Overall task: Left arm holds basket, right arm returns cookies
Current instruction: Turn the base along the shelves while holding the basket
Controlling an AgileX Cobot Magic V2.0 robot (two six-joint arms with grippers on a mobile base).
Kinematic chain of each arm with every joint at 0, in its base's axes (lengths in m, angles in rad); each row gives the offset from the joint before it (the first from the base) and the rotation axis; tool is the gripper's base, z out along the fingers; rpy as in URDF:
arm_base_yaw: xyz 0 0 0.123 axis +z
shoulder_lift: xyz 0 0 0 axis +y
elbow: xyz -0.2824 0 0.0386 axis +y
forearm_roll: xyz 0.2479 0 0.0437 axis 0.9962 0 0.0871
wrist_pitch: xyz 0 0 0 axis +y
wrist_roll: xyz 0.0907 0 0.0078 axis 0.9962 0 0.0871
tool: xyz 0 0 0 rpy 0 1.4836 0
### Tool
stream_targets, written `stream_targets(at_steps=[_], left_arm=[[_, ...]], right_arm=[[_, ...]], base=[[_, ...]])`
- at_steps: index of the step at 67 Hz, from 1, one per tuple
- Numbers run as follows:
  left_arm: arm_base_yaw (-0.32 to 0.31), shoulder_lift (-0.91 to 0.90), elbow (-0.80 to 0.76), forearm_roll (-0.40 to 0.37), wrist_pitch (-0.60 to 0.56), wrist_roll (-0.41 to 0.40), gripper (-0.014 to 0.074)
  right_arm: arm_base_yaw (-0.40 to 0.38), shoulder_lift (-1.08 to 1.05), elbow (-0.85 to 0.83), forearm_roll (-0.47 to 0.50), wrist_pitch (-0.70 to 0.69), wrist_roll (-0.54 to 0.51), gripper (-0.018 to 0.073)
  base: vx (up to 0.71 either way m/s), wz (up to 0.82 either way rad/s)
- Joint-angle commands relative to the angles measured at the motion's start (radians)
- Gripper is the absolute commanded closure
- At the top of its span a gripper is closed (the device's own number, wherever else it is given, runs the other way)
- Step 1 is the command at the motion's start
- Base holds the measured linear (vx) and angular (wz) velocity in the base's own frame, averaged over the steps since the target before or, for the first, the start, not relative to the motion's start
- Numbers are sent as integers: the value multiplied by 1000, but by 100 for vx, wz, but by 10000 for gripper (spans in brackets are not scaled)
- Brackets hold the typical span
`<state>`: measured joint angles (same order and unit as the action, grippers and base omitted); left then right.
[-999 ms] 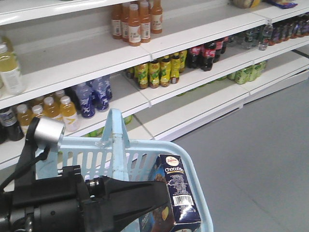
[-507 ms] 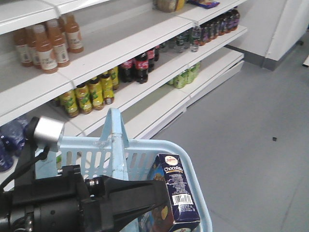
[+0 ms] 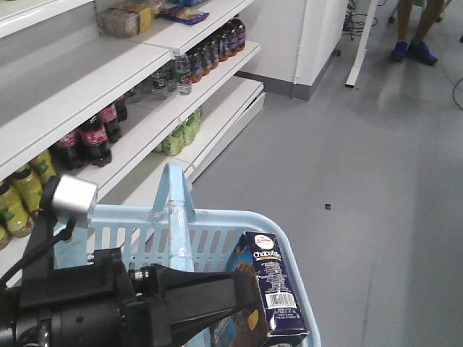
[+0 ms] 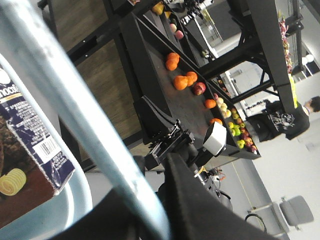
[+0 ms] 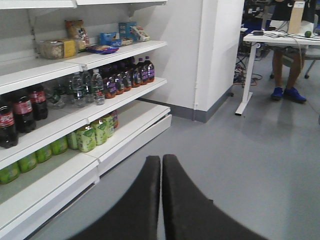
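Your cookie box [image 3: 271, 289] stands on end against the right wall of the basket [image 3: 217, 220]; it looks like light, stiff card that dents easily, so grip its narrow faces near the top. Your right gripper [image 5: 161, 170] is pinched shut and empty, facing the shelves [image 5: 115, 50]; your left gripper [image 3: 224, 293] appears clamped on the basket's handle [image 3: 176, 210].

Grey floor [image 3: 383, 217], small dark speck [image 3: 328, 207], blue shoes [image 3: 422, 52], desk leg [image 3: 359, 50]

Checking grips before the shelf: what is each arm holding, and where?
Left gripper holds the basket by its handle. Right gripper is shut on nothing; the cookie box sits in the basket.
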<state>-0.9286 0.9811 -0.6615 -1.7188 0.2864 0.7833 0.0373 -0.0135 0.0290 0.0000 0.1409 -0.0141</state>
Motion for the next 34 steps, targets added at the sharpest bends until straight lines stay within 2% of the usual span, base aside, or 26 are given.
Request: stream_targets(at_steps=[1,34], left_arm=[[-3,-19,-36,-60,29,14,603],[-3,-19,-36,-60,29,14,603]], right_arm=[[-7,-8,3,0,-71,-8,567],[-7,-8,3,0,-71,-8,567]], base=[[34,-37],[37,-26]])
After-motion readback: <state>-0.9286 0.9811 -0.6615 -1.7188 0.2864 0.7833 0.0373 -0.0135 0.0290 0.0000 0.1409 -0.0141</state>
